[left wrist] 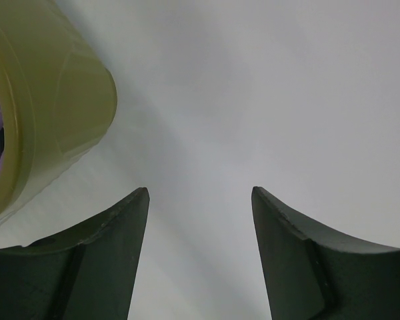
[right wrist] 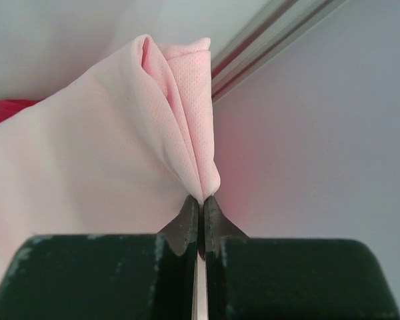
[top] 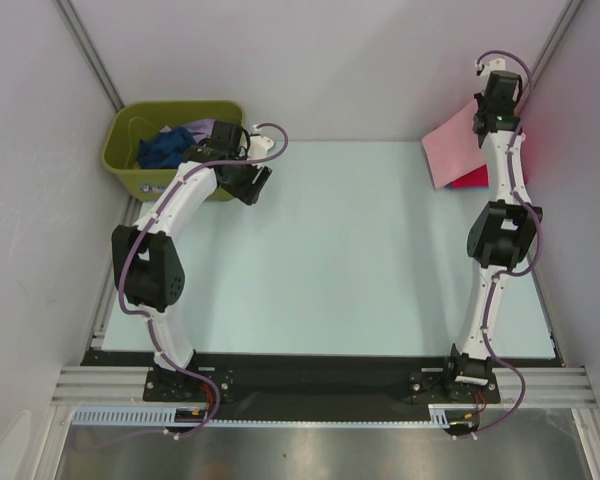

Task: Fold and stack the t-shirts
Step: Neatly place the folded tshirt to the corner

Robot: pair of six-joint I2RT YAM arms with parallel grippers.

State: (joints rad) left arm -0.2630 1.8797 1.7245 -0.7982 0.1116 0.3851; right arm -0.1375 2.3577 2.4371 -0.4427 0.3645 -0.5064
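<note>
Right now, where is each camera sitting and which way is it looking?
Top: above and behind the arms, looking down on the table; both whole arms show.
Left wrist: on the left arm, facing table and green bin; open left pincer shows.
Right wrist: on the right arm, facing the pink t-shirt; shut right pincer pinching it shows.
Shared: top and right wrist both see the pink t-shirt.
</note>
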